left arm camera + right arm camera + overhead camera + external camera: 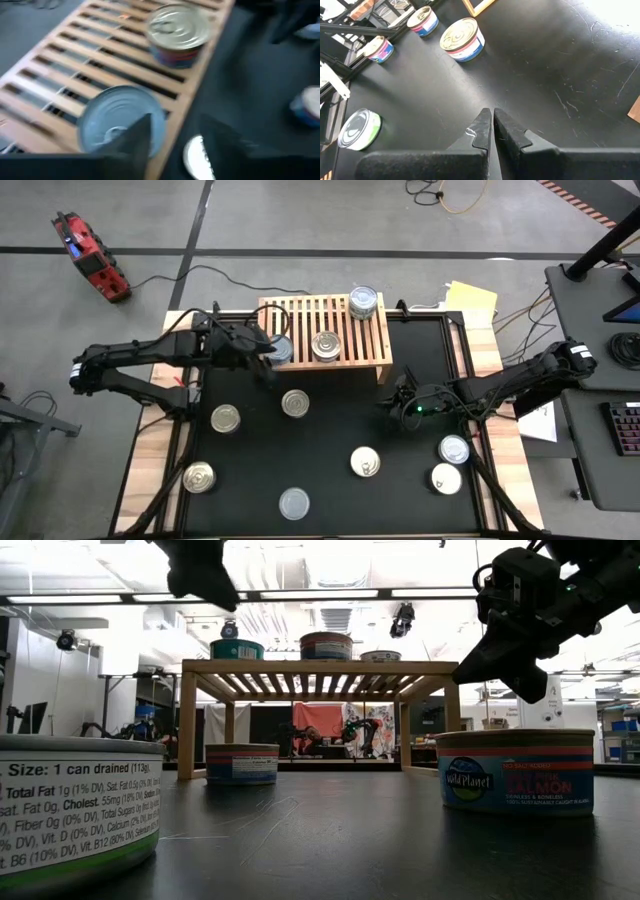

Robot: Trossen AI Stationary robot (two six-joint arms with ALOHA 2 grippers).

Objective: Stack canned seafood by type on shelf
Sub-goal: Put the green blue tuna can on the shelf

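My left pincer [268, 368] hangs spread and empty at the shelf's [300, 315] front left corner, over a blue-lidded can [121, 120] there. Two more cans [327, 345] sit farther along. My right pincer [392, 405], pressed together, waits beside the shelf's right leg.

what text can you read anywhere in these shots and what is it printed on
"Size: 1 can drained (113g)", "Total Fat 1g", "Cholest. 55mg": nutrition panel on the near left can, low view.
"Wild Planet", "SALMON": label of the near right can, low view; its small lines are unreadable.
Labels on the can under the shelf and the cans on the shelf: too small to read.
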